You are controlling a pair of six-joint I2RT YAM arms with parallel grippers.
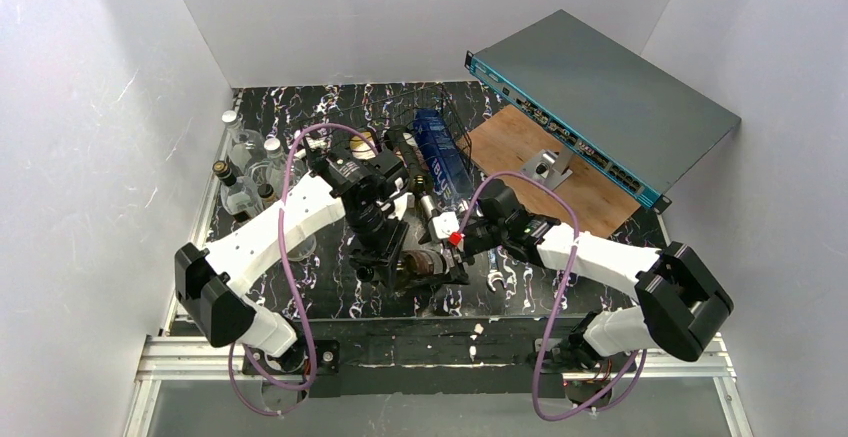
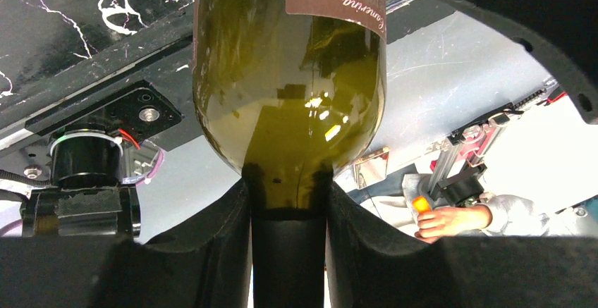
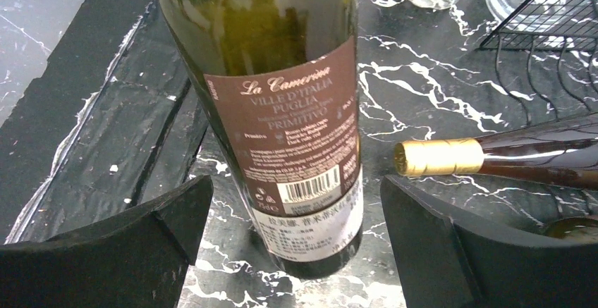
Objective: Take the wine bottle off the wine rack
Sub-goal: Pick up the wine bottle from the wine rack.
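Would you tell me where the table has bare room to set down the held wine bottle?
Bare marble lies at the far edge, between the glass bottles and the wine rack, and the wooden board is mostly free beside the grey box. The middle is crowded: the left gripper and right gripper around the wine bottle, another bottle lying nearby.

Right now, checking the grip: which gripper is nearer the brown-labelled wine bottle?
Left. Left gripper clamps the neck of the wine bottle; right gripper, open, straddles its body without touching.
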